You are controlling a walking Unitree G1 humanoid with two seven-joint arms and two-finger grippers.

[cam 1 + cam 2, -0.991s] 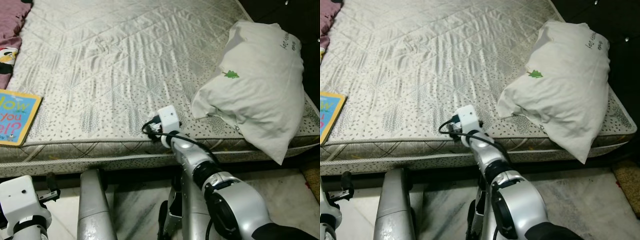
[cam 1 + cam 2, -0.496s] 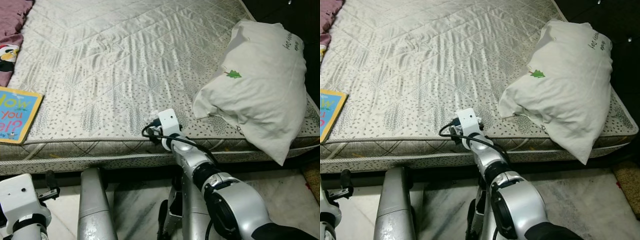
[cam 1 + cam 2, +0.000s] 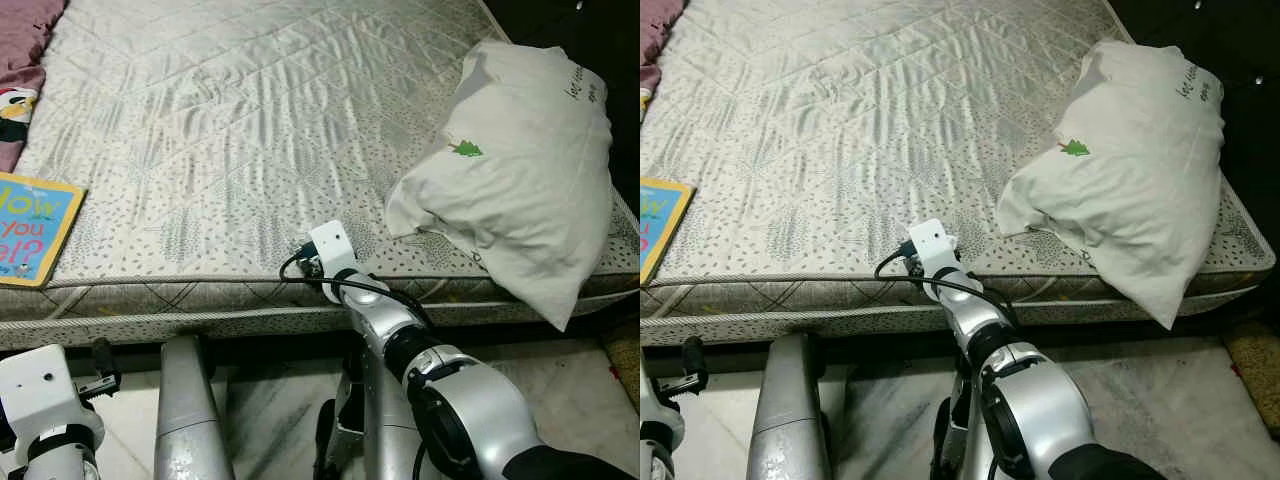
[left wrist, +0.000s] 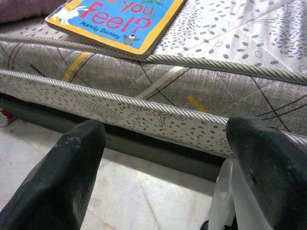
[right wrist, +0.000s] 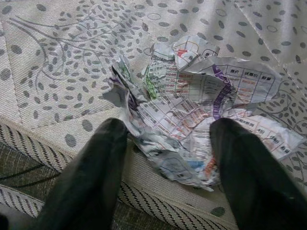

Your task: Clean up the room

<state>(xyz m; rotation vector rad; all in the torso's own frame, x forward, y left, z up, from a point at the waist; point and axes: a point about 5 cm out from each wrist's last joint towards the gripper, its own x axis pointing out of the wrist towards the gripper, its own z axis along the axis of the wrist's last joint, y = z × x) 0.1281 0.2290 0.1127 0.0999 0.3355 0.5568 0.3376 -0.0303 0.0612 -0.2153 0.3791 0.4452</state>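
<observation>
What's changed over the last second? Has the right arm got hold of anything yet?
The right gripper has drawn back slightly toward the mattress edge, and its open fingers now straddle a crumpled paper without gripping it. Nothing was grasped or released. The pillow, the book and the left gripper, open and low beside the bed, have stayed as they were.

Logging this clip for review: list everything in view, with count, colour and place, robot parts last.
mattress: one, silver-grey quilted, across the scene.
pillow: one, white with a small green tree print, on the mattress's right end.
book: one, blue with yellow border, at the mattress's left edge.
cloth: one, mauve, far left on the mattress.
crumpled paper: one, white with coloured print, at the mattress's near edge.
floor: pale marble, below the mattress.
right tool: black fingers open, either side of the crumpled paper.
left tool: black fingers open, low beside the mattress, below the book.
</observation>
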